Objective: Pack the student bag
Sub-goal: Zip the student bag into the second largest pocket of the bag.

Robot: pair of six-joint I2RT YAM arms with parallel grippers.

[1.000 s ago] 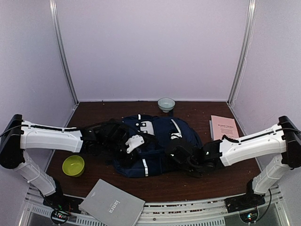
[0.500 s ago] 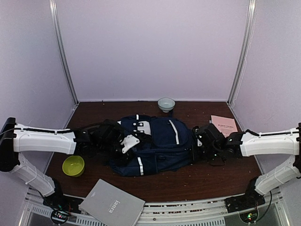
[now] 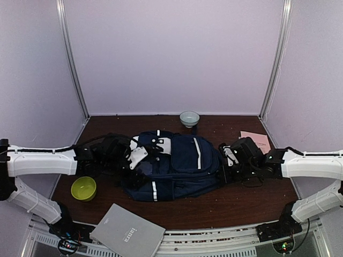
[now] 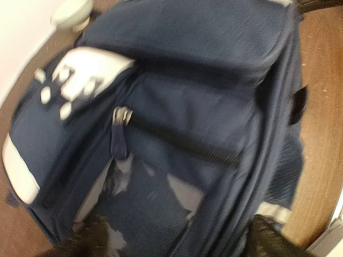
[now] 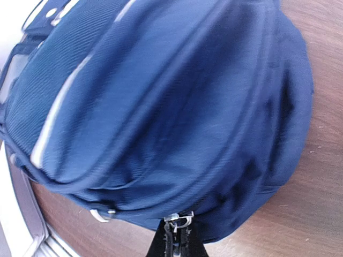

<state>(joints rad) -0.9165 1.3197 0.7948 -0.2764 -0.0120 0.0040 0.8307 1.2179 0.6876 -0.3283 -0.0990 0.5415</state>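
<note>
The student bag (image 3: 182, 160), navy with thin white stripes, lies flat in the middle of the table. In the left wrist view the student bag (image 4: 203, 101) fills the frame, with a zip pull (image 4: 120, 134) on a shut pocket. My left gripper (image 3: 136, 158) hangs over its left end, near the white-grey patches. It is open (image 4: 174, 245), its dark fingertips (image 4: 268, 240) wide apart above the fabric and holding nothing. My right gripper (image 3: 228, 157) is at the bag's right end. It is shut (image 5: 177, 243) on a metal zip pull (image 5: 181, 220) at the edge of the bag (image 5: 161, 107).
A pale bowl (image 3: 189, 118) stands at the back behind the bag. A green bowl (image 3: 83, 188) sits at the front left. A grey book (image 3: 127, 233) lies on the near edge. A pink booklet (image 3: 257, 139) lies at the right, partly behind my right arm.
My left gripper has opened and drawn back to the left. My right gripper, still shut, has moved from the bag's front face out to its right end. The bag has shifted slightly.
</note>
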